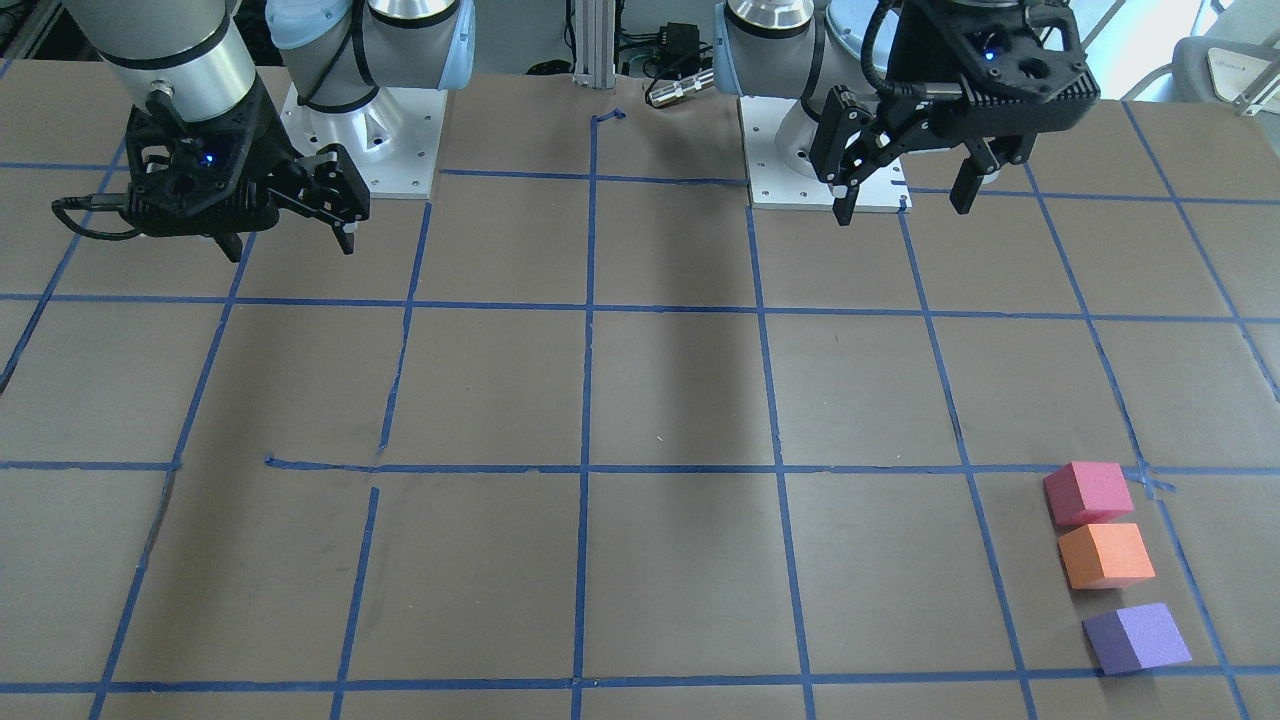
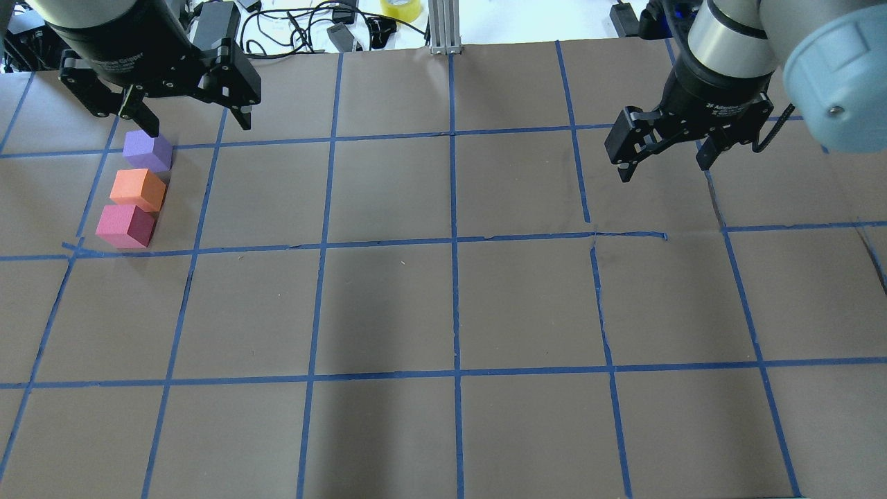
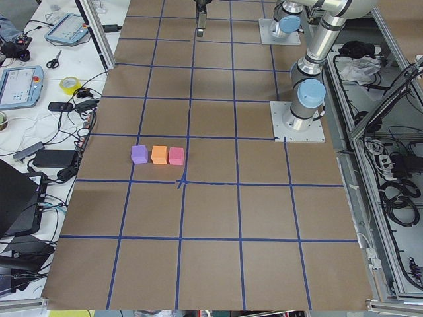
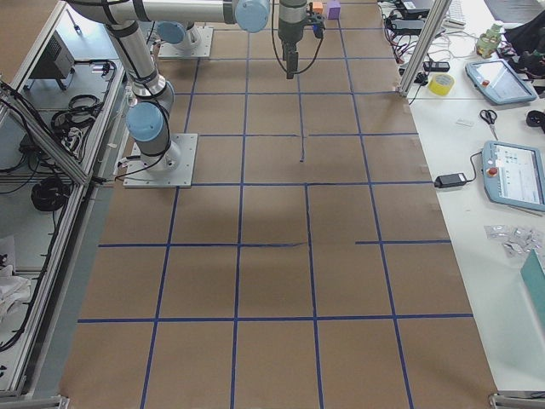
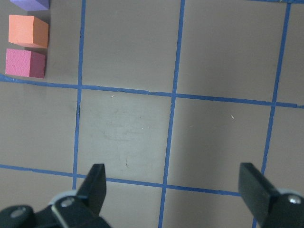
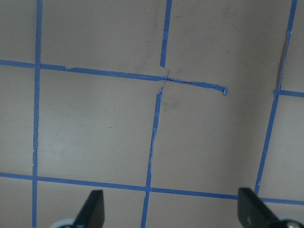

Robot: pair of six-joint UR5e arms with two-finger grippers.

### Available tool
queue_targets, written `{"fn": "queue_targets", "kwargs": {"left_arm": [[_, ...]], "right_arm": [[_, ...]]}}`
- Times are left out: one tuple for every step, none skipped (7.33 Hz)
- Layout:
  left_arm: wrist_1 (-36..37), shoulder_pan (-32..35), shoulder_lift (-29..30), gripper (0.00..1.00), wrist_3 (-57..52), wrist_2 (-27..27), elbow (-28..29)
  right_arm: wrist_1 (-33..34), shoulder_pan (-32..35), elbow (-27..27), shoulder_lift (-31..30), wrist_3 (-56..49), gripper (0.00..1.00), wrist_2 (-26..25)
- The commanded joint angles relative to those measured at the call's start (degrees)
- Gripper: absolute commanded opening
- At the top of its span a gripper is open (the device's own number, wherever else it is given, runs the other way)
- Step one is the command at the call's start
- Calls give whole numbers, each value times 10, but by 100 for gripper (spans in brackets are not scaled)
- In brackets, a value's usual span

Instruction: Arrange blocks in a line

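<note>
Three cubes lie in a short row on the brown table, at the left of the overhead view: purple block point(image 2: 147, 151), orange block point(image 2: 137, 189), pinkish-red block point(image 2: 125, 225). The orange and pinkish-red ones touch or nearly touch, and the purple one sits a small gap away. They also show in the front view point(image 1: 1105, 555) and at the top left of the left wrist view point(image 5: 28, 31). My left gripper point(image 2: 199, 127) hangs open and empty above the table, well away from the purple block. My right gripper point(image 2: 664, 170) is open and empty, raised over the table's right half.
Blue tape lines point(image 2: 454, 242) mark a grid on the table. Two arm base plates point(image 1: 370, 150) stand at the robot's side. Cables and a yellow tape roll point(image 2: 400, 8) lie beyond the far edge, by an aluminium post point(image 2: 443, 28).
</note>
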State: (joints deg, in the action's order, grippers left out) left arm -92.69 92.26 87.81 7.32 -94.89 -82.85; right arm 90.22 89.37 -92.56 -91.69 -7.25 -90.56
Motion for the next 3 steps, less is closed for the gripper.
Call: {"fn": "queue_targets", "kwargs": {"left_arm": [[4, -14, -1, 100, -19, 5, -4], [3, -20, -3, 100, -44, 9, -5], [4, -28, -2, 100, -63, 21, -4]], "right_arm": [[0, -2, 1, -2, -1, 100, -1], [0, -2, 1, -2, -1, 100, -1], [0, -2, 0, -2, -1, 100, 0]]}}
